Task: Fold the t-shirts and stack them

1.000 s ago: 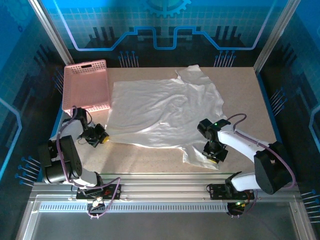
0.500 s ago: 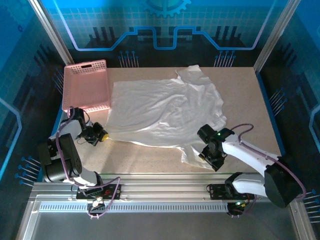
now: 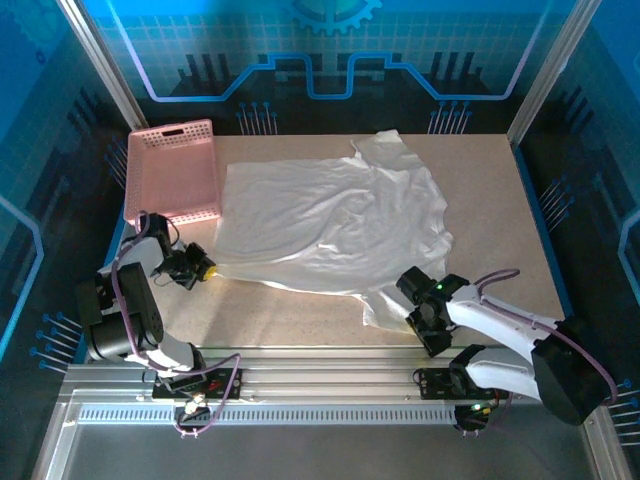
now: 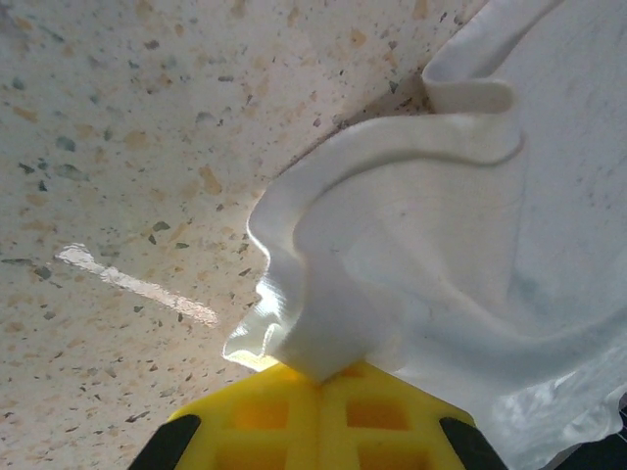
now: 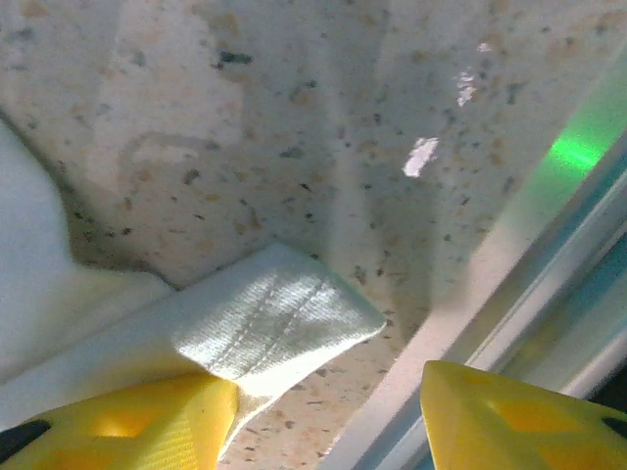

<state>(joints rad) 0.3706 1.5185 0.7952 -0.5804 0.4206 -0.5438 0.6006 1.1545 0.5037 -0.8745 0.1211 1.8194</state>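
A white t-shirt (image 3: 330, 220) lies spread and wrinkled over the middle of the table, one sleeve at the back and one sleeve (image 3: 385, 310) at the front. My left gripper (image 3: 200, 270) sits at the shirt's front left corner. In the left wrist view the yellow fingers (image 4: 255, 416) of the left gripper (image 4: 320, 382) are shut on a bunched fold of the shirt (image 4: 411, 245). My right gripper (image 3: 428, 325) is just right of the front sleeve. In the right wrist view the right gripper (image 5: 328, 421) is open, and the sleeve's stitched hem (image 5: 274, 323) lies flat, overlapping its left finger (image 5: 127, 426).
A pink lattice basket (image 3: 172, 170) stands at the back left, beside the shirt's left edge. The table's metal front rail (image 5: 470, 323) runs just under my right gripper. Bare speckled tabletop (image 3: 490, 200) lies right of the shirt.
My right gripper has opened and let go of the front sleeve, and has drawn back toward the table's near edge. The left gripper has kept its hold and hardly moved.
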